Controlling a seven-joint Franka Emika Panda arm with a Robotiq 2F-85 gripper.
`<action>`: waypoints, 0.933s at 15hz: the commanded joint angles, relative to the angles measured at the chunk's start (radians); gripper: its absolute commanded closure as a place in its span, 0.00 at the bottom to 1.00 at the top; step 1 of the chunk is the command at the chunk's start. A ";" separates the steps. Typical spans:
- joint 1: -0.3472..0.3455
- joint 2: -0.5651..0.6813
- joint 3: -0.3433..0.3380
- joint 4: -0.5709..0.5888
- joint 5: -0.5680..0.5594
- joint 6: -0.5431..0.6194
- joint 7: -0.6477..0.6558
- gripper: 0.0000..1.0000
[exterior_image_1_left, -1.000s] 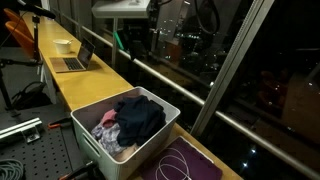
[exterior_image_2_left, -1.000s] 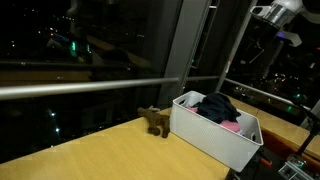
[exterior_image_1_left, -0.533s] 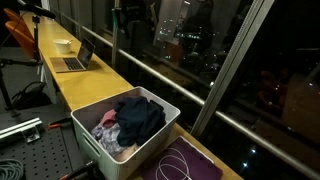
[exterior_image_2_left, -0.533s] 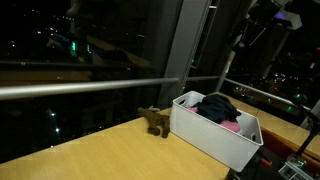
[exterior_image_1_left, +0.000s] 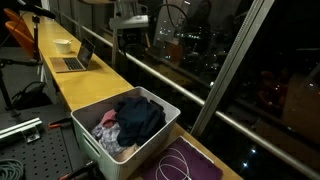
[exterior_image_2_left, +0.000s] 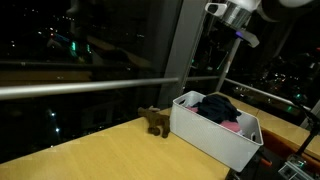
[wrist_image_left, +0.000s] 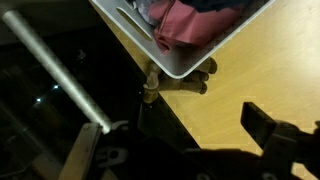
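My gripper (wrist_image_left: 178, 140) is open and empty, held high in the air above the wooden counter (wrist_image_left: 260, 70). It shows near the top in both exterior views (exterior_image_1_left: 128, 32) (exterior_image_2_left: 216, 50). Below it in the wrist view are a small brown toy animal (wrist_image_left: 180, 80) and the corner of a white bin (wrist_image_left: 185, 68). The bin (exterior_image_1_left: 92, 140) (exterior_image_2_left: 205, 135) holds dark and pink clothes (exterior_image_1_left: 132, 118). The toy animal (exterior_image_2_left: 153, 121) stands on the counter just beside the bin's end.
A laptop (exterior_image_1_left: 75, 60) and a small bowl (exterior_image_1_left: 63, 44) sit farther along the counter. A purple mat with a white cable (exterior_image_1_left: 182, 163) lies beside the bin. A metal rail (wrist_image_left: 55, 75) and dark window glass run along the counter's edge.
The arm has swung across the top of the second exterior view, from above the bin toward the end where the toy animal stands. The bin and the toy have not moved.
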 joint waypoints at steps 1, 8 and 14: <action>0.009 0.211 0.022 0.202 -0.092 -0.040 -0.002 0.00; 0.022 0.550 0.025 0.447 -0.110 -0.036 -0.016 0.00; 0.059 0.707 0.027 0.548 -0.131 -0.029 -0.024 0.00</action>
